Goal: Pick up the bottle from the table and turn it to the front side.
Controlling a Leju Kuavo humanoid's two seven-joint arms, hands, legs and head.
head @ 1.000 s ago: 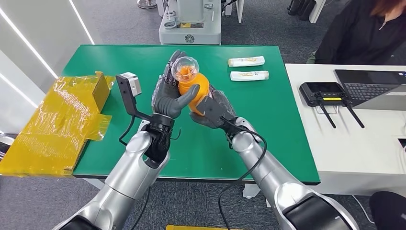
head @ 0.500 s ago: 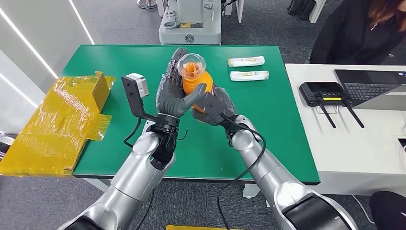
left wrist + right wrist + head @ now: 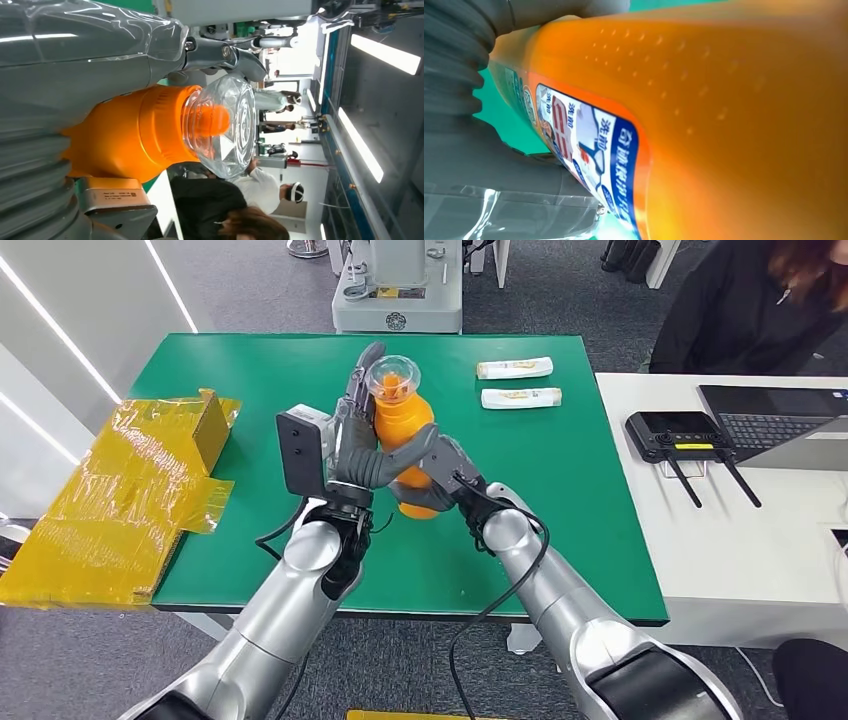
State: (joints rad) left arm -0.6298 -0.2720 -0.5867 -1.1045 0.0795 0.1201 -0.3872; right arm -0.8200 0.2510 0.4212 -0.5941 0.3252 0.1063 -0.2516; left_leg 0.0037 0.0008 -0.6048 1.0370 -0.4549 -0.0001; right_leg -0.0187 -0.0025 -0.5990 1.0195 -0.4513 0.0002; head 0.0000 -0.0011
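Now the left hand (image 3: 352, 455) is open against the bottle (image 3: 405, 440), held upright above the green table (image 3: 560, 500), clear cap (image 3: 392, 378) on top. Right hand (image 3: 455, 480) grips the bottle's lower body from the other side, fingers curled against it. Label (image 3: 589, 150) faces the right wrist camera.

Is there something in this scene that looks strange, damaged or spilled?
Nothing looks spilled or broken. The orange bottle is upright in the right hand, the left hand open against it, its clear cap on. One oddity: crumpled yellow film hangs over the table's edge.
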